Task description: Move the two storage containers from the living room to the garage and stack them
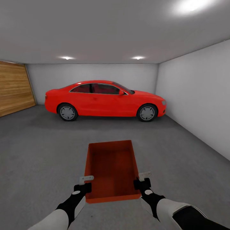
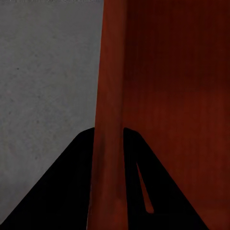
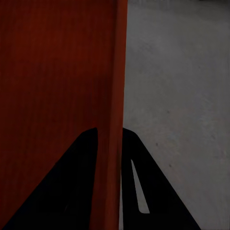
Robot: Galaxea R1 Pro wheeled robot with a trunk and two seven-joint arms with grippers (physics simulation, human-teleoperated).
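The left gripper (image 1: 86, 182) and right gripper (image 1: 142, 179) sit nearest the camera — each set of jaws clamped on a long side wall of one red-orange storage container (image 1: 111, 166), near its close end. Both wrist views show the wall running between the fingers. The open-top container is held over the dark grey concrete floor (image 1: 38, 153) of the garage. Farther back stands a red car (image 1: 105, 99) — a wood-slat door (image 1: 14, 88) to its left, white walls (image 1: 198, 95) around.

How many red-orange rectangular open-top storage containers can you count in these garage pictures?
1. The red-orange rectangular storage container is held between the left gripper and right gripper, above the grey concrete floor.
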